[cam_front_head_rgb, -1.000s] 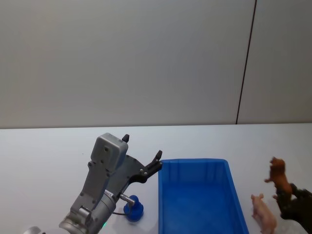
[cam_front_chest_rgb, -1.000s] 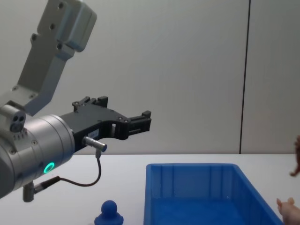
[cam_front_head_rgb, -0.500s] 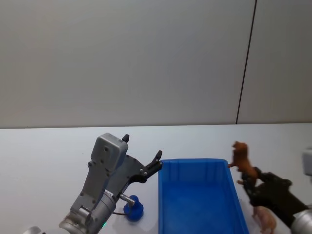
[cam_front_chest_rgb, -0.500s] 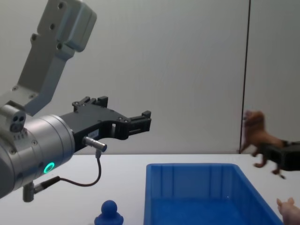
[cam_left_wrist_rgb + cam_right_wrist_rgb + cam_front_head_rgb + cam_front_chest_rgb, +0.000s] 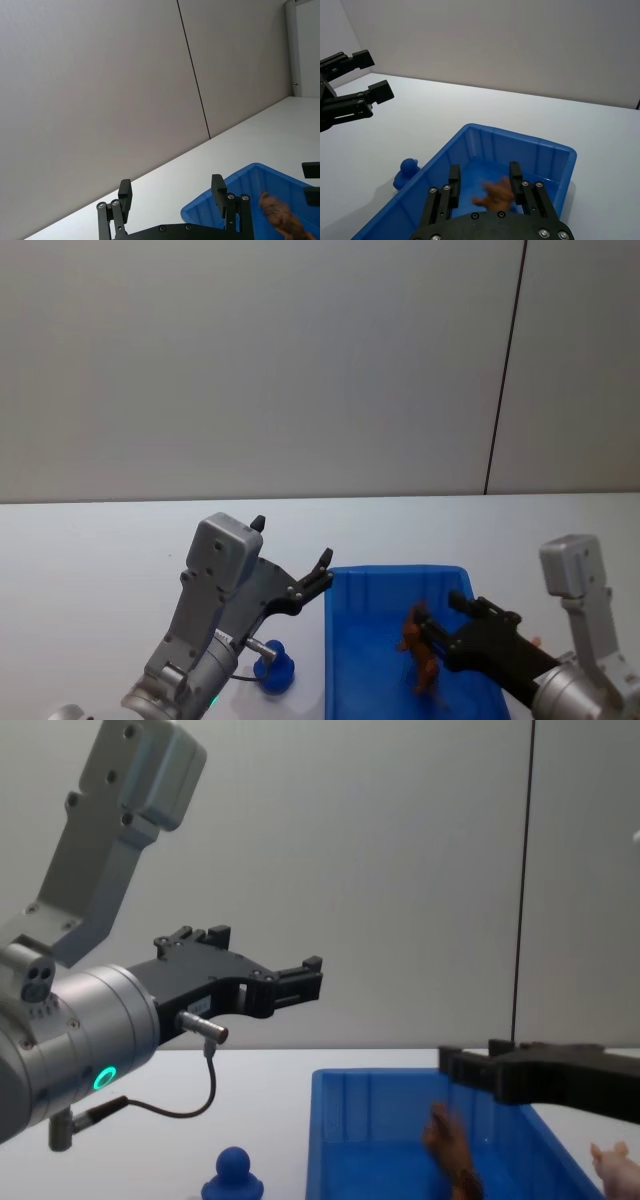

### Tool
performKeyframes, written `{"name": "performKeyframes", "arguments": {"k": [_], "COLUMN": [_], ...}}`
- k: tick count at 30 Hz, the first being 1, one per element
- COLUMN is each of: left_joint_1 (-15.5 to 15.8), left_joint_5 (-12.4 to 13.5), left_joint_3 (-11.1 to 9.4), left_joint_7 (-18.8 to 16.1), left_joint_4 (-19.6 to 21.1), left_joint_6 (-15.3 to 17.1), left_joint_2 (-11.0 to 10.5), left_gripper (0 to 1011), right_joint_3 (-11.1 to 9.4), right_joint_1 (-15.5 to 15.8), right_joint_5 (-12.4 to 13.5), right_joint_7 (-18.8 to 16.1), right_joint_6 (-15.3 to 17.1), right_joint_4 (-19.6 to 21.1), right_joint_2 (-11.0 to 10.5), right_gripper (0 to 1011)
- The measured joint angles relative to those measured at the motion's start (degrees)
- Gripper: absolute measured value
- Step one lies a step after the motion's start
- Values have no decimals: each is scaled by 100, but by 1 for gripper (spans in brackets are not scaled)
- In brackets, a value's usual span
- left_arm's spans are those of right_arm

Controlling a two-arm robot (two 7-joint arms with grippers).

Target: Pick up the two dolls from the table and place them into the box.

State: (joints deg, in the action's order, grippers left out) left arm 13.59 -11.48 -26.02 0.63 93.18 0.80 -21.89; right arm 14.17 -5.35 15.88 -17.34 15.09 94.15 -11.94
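In the head view the left gripper (image 5: 291,541) hangs over the table (image 5: 90,560), left of the blue box (image 5: 395,571), its two fingers spread apart with nothing between them. The blue figurine (image 5: 273,668) stands on the table just beside the left wall of the box. The right gripper (image 5: 442,612) is above the box, also spread wide, and the brown animal (image 5: 421,652) is inside the box walls, blurred. In the left wrist view the fingers (image 5: 218,186) stand well apart, the box beyond them. In the right wrist view the brown animal shows between the separated fingers (image 5: 454,176), lower down in the box. In the chest view the animal is below the right gripper, apart from it, and the pink pig (image 5: 614,1163) is to the right of the box, outside it.
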Motion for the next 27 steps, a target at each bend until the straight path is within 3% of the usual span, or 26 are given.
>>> {"name": "performKeyframes", "arguments": {"k": [8, 16, 27], "left_joint_1": [0, 0, 0], "left_joint_5": [0, 0, 0], "left_joint_3": [0, 0, 0], "left_joint_7": [0, 0, 0], "left_joint_4": [0, 0, 0], "left_joint_6": [0, 0, 0], "left_joint_2": [0, 0, 0], "left_gripper": [1001, 1001, 1001], "right_joint_3": [52, 11, -166], "right_joint_1": [-83, 16, 374], "right_joint_5": [-25, -45, -79], "right_joint_7": [-3, 335, 939], "right_joint_6": [37, -20, -135], "right_joint_4": [-151, -56, 398], "right_joint_2": [73, 17, -258], "right_gripper": [772, 991, 1001]}}
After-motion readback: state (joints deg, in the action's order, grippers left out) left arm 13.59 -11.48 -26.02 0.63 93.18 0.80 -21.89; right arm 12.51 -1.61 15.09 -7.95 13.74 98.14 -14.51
